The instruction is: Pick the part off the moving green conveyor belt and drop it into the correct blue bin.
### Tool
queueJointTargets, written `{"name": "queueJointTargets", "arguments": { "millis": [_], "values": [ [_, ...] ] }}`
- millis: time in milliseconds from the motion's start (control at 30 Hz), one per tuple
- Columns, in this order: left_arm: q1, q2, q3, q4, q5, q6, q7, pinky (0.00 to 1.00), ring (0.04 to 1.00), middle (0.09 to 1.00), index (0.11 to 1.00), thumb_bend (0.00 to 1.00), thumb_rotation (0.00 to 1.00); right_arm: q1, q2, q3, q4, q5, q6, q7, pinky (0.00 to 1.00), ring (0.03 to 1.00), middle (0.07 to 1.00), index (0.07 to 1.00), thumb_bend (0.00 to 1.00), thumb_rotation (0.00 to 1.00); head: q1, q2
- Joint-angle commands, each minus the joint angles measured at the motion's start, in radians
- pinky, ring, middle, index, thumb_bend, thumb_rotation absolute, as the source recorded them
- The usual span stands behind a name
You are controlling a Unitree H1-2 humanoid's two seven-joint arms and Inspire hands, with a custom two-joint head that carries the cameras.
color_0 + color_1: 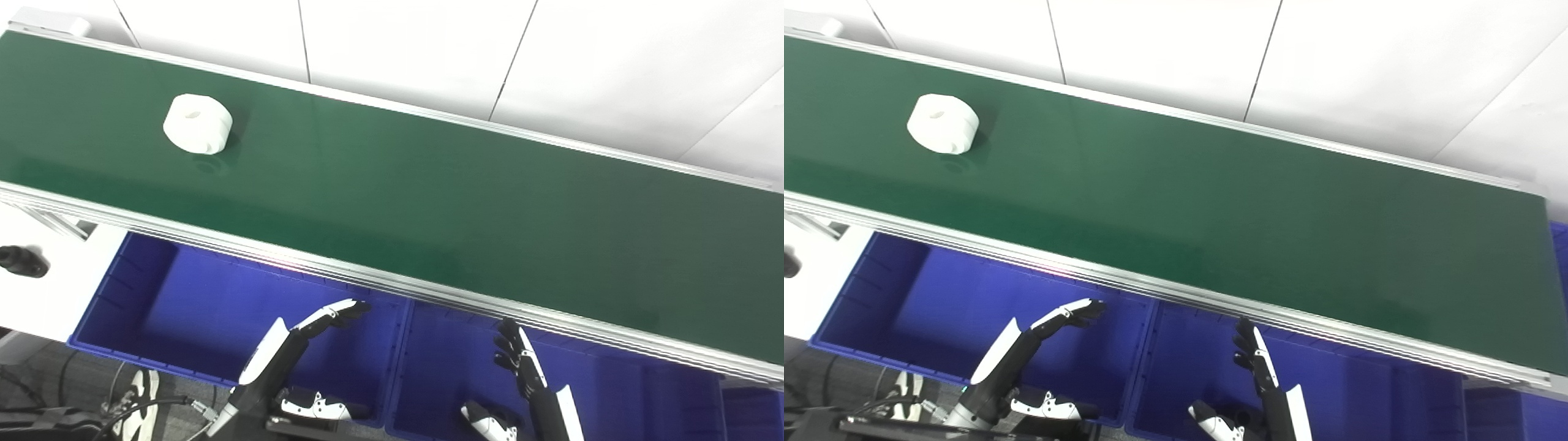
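White part [198, 123] sits near the conveyor belt's [429, 202] far-left end; well apart, up-left of both hands; left robot hand [288, 349] nearer, fingers spread, empty; right robot hand [520, 361] also empty, fingers apart, over right blue bin [612, 392].

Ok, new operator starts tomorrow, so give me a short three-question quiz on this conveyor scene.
1. True or false: the white part lies on the belt.
2. What does the left hand hold? A) the part B) nothing C) a tool
3. Fill in: both hands hover over blue ____.

Key: 1 true. 2 B; the right hand is open too. 3 bins, below the belt's near edge.
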Motion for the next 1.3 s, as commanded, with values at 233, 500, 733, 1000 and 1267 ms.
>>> {"name": "queueJointTargets", "arguments": {
  "millis": [233, 500, 733, 1000, 1267],
  "values": [
    [-0.037, -0.003, -0.041, 0.046, 0.038, -0.023, 0.074, 0.70, 0.780, 0.843, 0.798, 0.73, 0.30, -0.033, -0.041, 0.062, 0.048, -0.002, -0.060, -0.095, 0.82, 0.883, 0.919, 0.963, 0.59, 0.55, 0.021, -0.085],
    [-0.076, 0.007, -0.099, 0.083, 0.017, -0.023, 0.120, 0.70, 0.784, 0.832, 0.794, 0.73, 0.28, -0.063, -0.059, 0.110, 0.092, 0.007, -0.059, -0.155, 0.82, 0.883, 0.919, 0.961, 0.59, 0.53, 0.033, -0.126],
    [-0.089, 0.029, -0.123, 0.062, 0.021, -0.023, 0.179, 0.67, 0.758, 0.817, 0.779, 0.74, 0.28, -0.083, -0.068, 0.146, 0.116, 0.006, -0.059, -0.192, 0.80, 0.879, 0.925, 0.967, 0.59, 0.54, 0.030, -0.141],
    [-0.098, 0.091, -0.028, -0.141, 0.008, -0.023, 0.153, 0.65, 0.748, 0.800, 0.740, 0.75, 0.35, -0.103, -0.061, 0.172, 0.137, 0.001, -0.059, -0.222, 0.80, 0.883, 0.926, 0.965, 0.59, 0.55, 0.027, -0.151],
    [-0.160, 0.141, 0.252, -0.326, 0.015, -0.023, 0.022, 0.61, 0.720, 0.802, 0.753, 0.73, 0.34, -0.118, -0.048, 0.175, 0.150, 0.009, -0.059, -0.230, 0.76, 0.869, 0.924, 0.960, 0.61, 0.56, 0.010, -0.151]
  ]
}}
